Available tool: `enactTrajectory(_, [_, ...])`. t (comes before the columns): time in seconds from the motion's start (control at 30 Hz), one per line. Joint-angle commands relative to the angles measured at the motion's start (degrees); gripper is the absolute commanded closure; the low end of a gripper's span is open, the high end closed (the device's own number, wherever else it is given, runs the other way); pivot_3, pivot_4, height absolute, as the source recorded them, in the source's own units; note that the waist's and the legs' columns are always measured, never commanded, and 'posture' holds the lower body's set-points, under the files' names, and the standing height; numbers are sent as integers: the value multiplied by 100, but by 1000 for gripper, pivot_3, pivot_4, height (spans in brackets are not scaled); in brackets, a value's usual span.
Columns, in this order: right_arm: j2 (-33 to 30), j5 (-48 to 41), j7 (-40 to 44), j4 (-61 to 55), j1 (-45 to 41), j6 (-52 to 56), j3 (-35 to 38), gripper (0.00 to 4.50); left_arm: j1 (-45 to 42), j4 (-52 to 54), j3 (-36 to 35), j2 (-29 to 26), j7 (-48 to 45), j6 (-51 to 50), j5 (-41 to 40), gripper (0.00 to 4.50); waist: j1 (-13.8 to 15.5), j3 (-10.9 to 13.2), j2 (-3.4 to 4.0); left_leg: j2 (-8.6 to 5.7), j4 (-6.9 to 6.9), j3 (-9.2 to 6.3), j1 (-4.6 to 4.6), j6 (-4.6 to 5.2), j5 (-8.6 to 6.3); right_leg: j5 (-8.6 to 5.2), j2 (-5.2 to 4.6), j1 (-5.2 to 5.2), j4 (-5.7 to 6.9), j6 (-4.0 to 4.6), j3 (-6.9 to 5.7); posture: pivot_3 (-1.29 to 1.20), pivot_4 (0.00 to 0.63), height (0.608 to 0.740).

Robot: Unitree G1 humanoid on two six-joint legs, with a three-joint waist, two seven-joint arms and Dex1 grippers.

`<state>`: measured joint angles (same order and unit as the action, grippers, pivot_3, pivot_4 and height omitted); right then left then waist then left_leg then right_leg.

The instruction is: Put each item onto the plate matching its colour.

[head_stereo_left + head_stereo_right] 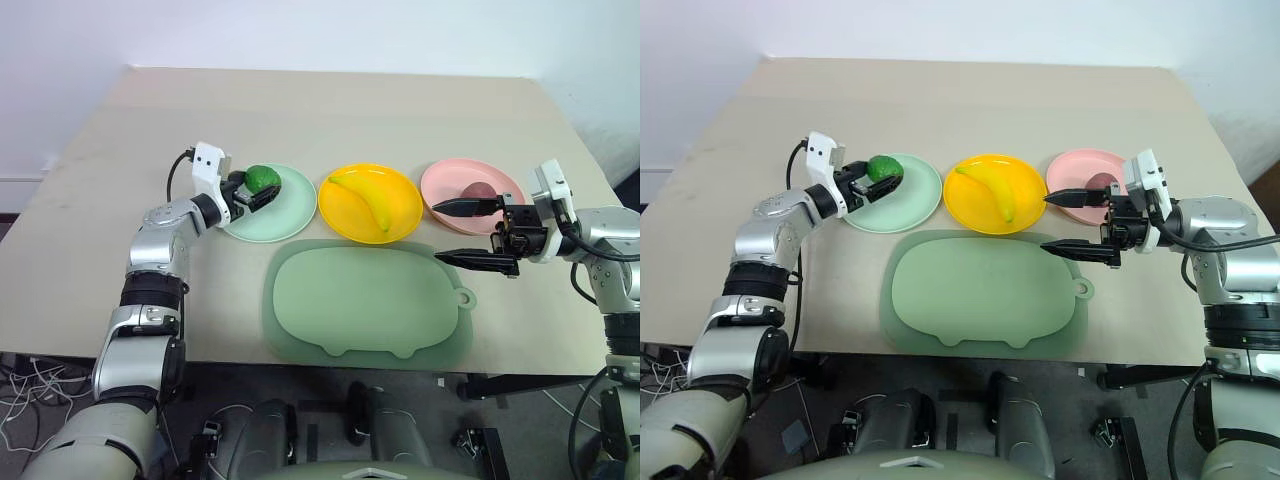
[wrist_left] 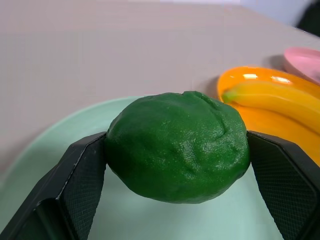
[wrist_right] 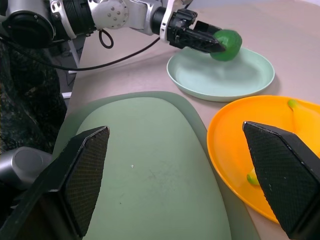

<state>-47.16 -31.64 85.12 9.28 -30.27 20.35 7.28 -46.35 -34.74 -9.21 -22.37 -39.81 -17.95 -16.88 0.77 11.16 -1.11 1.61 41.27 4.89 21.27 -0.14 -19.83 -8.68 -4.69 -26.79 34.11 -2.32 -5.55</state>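
Observation:
My left gripper (image 1: 258, 190) is shut on the glossy green fruit (image 2: 177, 145), its two pads pressed against the fruit's sides. It holds the fruit just above the mint green plate (image 1: 285, 215). The yellow banana (image 1: 372, 198) lies on the yellow plate (image 1: 345, 212) in the middle. On the pink plate (image 1: 445, 180) at the right rests the dark red fruit (image 1: 478, 190). My right gripper (image 1: 435, 232) stands open and empty, pointing left, between the pink plate's near rim and the mat.
A large pale-green mat (image 1: 370, 300) with a loop tab lies in front of the three plates, near the table's front edge. Bare tabletop stretches behind the plates and to the left.

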Motion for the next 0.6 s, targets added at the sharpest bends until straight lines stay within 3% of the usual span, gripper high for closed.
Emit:
enactTrajectory(0.03, [-58,19,-17,-18,-119,-100,65,0,59,283,-106,29,174,166,-34,71,-1,0,0,0,0,0,0,0,0,0,0,0,0,0,0,0,150,740])
enactTrajectory(0.27, [-44,24,-11,-11,-129,-79,61,0,301,564,45,150,128,51,-44,71,3,0,0,0,0,1,0,0,0,0,0,0,0,0,0,0,150,740])
enactTrajectory(0.4, [-23,81,-35,22,-116,-113,36,0,553,770,504,192,597,480,645,71,3,0,0,-1,0,1,0,-1,0,0,0,1,0,0,0,0,150,740])
enactTrajectory(0.53, [-46,115,-50,6,-92,-102,40,0,683,1154,419,278,419,205,303,71,-1,0,0,0,-2,1,-4,0,0,0,1,2,0,0,0,0,150,740])
enactTrajectory(0.6, [-54,116,-46,-1,-77,-100,52,0,789,1344,686,164,451,566,675,71,-1,0,0,1,-1,0,-2,0,0,0,1,1,0,0,0,0,150,740])
